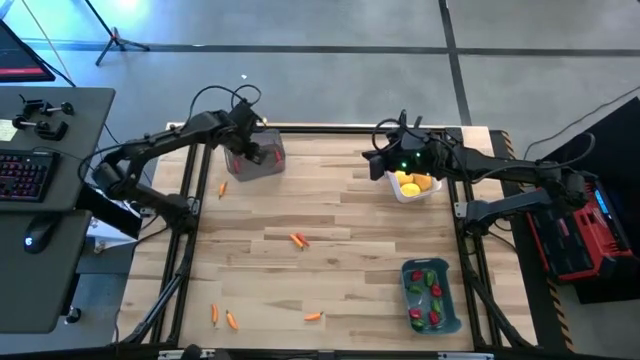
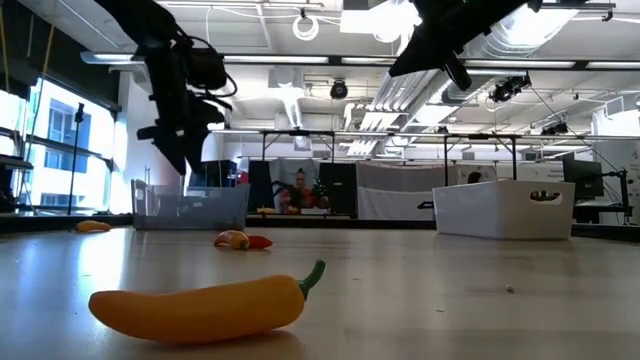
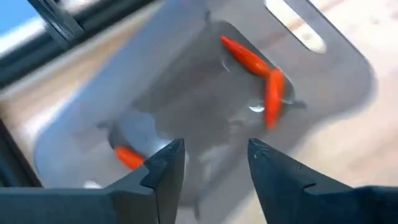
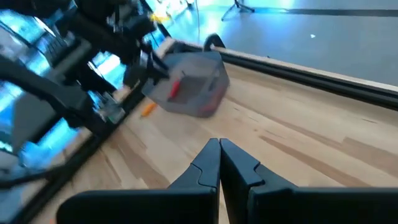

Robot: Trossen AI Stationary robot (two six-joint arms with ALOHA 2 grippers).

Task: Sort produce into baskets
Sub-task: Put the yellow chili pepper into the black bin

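Orange chili peppers lie loose on the table (image 1: 350,260); bins are part-filled. Left gripper (image 3: 211,163) hangs open, empty, over the grey bin (image 1: 258,160); right gripper (image 4: 219,163) is closed, empty.

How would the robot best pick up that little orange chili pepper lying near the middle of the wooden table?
Probably from straight above, pincer closing across the middle of the small orange chili pepper. It lies flat and slanted on the wooden table, long and thin, so gripping across its narrow width suits best. A red pepper lies right against it.
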